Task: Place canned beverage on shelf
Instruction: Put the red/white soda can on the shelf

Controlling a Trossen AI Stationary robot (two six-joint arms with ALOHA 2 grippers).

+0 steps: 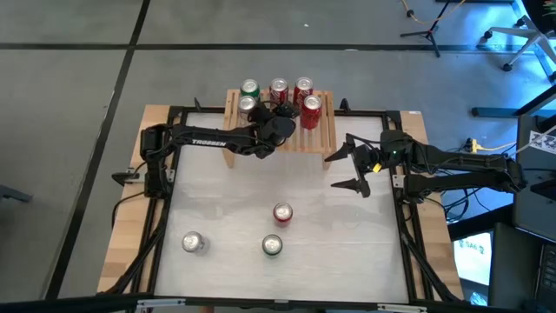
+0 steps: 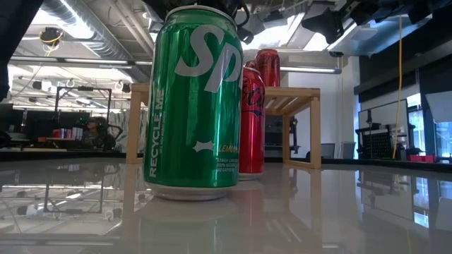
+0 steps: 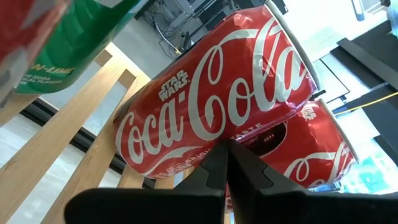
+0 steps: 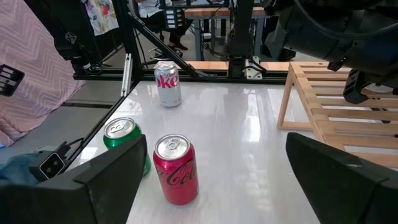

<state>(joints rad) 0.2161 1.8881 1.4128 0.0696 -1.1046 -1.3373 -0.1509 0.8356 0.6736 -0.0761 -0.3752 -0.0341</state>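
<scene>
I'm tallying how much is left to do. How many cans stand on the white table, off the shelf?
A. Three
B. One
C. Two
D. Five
A. The high view shows a red can, a green-topped can and a silver can on the table, apart from the shelf.

Red cans (image 1: pixel 282 213), green cans (image 1: pixel 272 246), light wooden shelf (image 1: pixel 323 135).

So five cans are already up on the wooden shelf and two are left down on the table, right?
Not quite: three cans are left on the table, as the high view shows: a silver can, a green can and a red can. Five on the shelf is right.
</scene>
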